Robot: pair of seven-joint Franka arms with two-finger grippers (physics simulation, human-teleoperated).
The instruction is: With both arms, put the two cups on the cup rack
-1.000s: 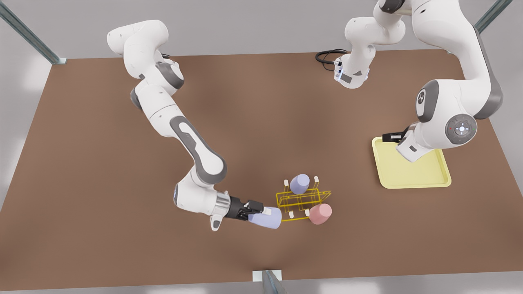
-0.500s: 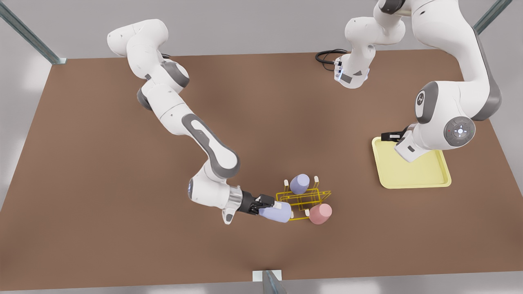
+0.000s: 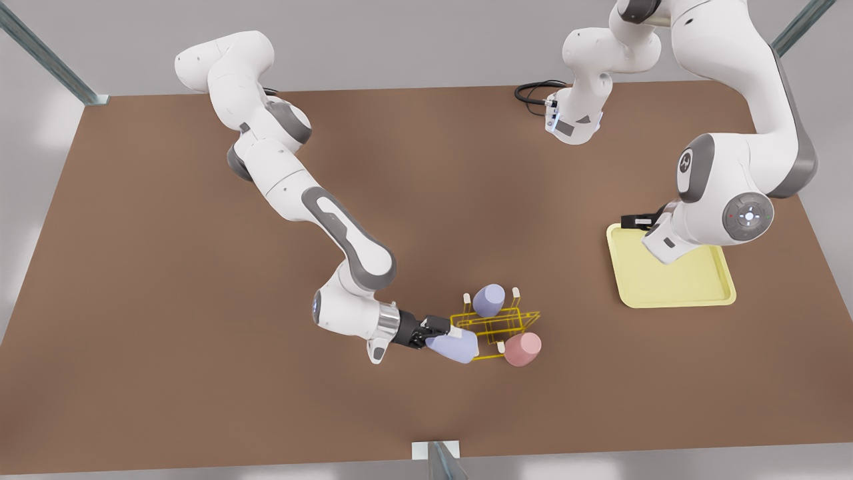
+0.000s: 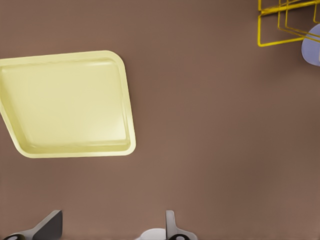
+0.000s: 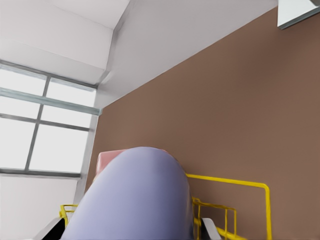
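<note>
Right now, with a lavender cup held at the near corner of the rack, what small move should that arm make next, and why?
Probably ease the held lavender cup down onto the peg under it. The right gripper is shut on it at the cup rack, while the pink cup and another lavender cup already sit on pegs. The left gripper waits open above the yellow tray.

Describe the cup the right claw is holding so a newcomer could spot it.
Find the yellow cup rack on the brown table. At its edge nearest the front view's left, the lavender cup lies tilted in the right claw; its lavender twin and the pink cup are ungripped.
</note>
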